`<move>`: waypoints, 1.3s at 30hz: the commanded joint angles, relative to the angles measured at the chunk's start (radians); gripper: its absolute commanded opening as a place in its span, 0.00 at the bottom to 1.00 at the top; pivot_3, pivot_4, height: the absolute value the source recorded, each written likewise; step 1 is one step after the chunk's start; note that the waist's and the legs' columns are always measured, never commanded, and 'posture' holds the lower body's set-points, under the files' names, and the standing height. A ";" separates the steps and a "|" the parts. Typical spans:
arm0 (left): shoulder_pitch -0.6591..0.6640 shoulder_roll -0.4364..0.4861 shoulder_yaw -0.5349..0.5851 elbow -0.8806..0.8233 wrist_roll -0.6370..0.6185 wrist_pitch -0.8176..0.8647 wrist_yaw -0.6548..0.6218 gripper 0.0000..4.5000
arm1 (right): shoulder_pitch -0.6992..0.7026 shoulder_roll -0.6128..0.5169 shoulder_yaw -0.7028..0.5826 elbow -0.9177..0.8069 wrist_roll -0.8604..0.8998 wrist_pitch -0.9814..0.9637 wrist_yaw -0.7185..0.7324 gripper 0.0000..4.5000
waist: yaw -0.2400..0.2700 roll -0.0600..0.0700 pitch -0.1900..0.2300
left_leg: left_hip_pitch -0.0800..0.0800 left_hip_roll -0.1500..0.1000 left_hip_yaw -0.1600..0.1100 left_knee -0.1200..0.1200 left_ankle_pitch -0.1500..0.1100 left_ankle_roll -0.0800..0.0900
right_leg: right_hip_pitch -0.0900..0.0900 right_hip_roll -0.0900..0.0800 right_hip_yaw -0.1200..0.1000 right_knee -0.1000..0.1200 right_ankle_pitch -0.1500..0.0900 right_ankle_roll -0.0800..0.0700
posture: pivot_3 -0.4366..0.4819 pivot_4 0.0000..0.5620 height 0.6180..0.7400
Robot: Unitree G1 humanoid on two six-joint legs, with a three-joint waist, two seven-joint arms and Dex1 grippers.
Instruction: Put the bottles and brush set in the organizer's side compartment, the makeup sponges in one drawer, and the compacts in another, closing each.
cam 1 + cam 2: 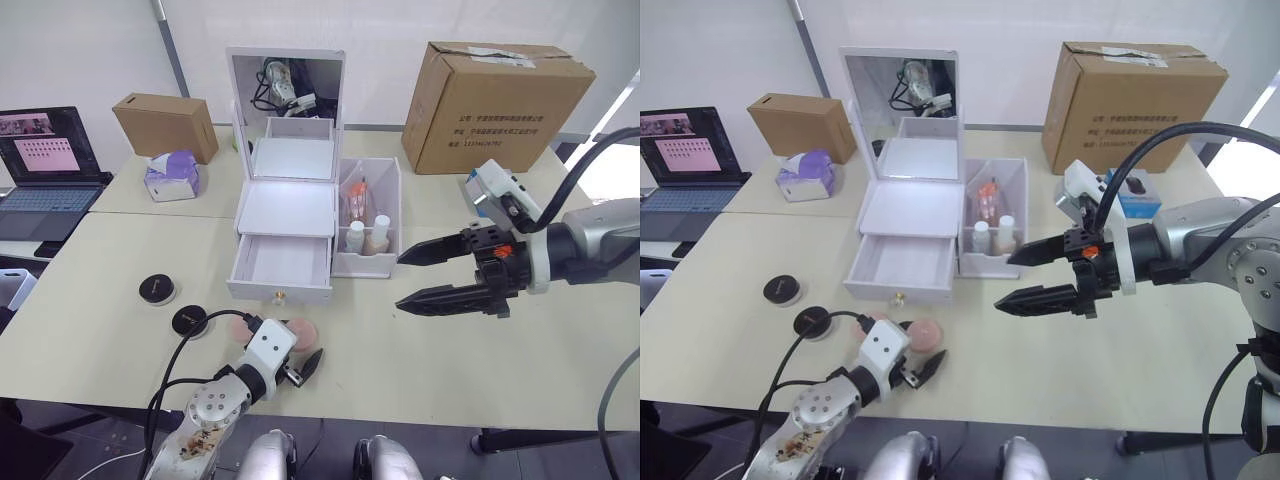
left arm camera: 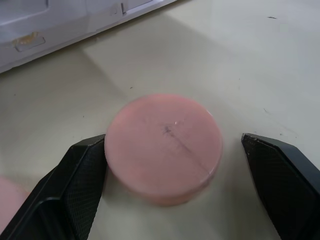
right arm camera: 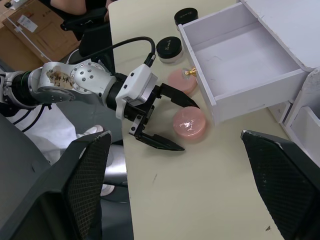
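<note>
A round pink makeup sponge [image 2: 162, 145] lies flat on the table between the fingers of my open left gripper [image 3: 187, 125], near the front edge. A second pink sponge [image 1: 240, 325] rests just to its left. Two black compacts [image 1: 158, 289] [image 1: 189, 322] lie further left. The white organizer [image 1: 285, 205] stands behind with its mirror lid up and its bottom drawer [image 1: 283, 262] pulled out and empty. Its side compartment [image 1: 392, 200] holds two bottles [image 1: 356, 236] and the brush set [image 1: 354, 200]. My right gripper [image 1: 400, 281] hangs open and empty to the right of the organizer.
A large cardboard box [image 1: 495, 105] stands at the back right, with a small blue-and-white box [image 1: 490, 190] in front of it. At the back left are a smaller cardboard box [image 1: 165, 125], a purple tissue pack [image 1: 172, 175] and an open laptop [image 1: 40, 165].
</note>
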 commanded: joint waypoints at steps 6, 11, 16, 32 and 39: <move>0.022 0.035 0.042 -0.026 -0.042 0.035 -0.035 0.66 | -0.007 0.010 -0.013 -0.007 -0.023 -0.053 -0.010 1.00 | -0.002 0.000 0.000 | 0.000 0.000 0.000 0.000 0.000 -0.001 | 0.000 -0.001 0.000 0.000 0.000 0.000 | 0.48 0.27 0.92; 0.119 0.169 0.149 -0.133 -0.244 0.014 -0.250 0.66 | 0.009 0.017 0.046 0.040 -0.136 -0.159 0.029 1.00 | -0.023 0.001 0.000 | 0.001 0.001 -0.002 0.000 0.000 0.000 | -0.001 0.001 0.002 0.001 -0.001 -0.001 | 0.48 0.27 0.92; 0.207 0.366 0.434 -0.168 -0.530 -0.003 -0.527 0.66 | 0.023 0.025 0.071 0.059 -0.173 -0.214 0.090 1.00 | -0.028 0.003 0.001 | 0.001 0.001 -0.002 0.000 0.000 -0.001 | -0.002 0.000 0.002 0.001 -0.002 -0.003 | 0.48 0.27 0.92; -0.754 0.596 0.385 0.345 -0.717 0.122 -0.736 0.66 | 0.078 0.071 -0.047 0.007 -0.159 -0.204 0.008 1.00 | -0.007 0.003 0.003 | -0.001 0.000 0.000 0.005 0.001 0.001 | 0.002 0.009 0.003 0.000 0.000 0.003 | 0.48 0.27 0.92; -0.841 0.552 0.236 0.532 -0.548 -0.013 -0.855 0.66 | 0.065 0.125 -0.158 -0.042 0.007 -0.139 -0.102 1.00 | -0.027 0.002 0.003 | 0.000 0.002 -0.001 0.005 0.001 0.001 | -0.001 0.014 0.007 0.002 0.000 0.000 | 0.48 0.27 0.92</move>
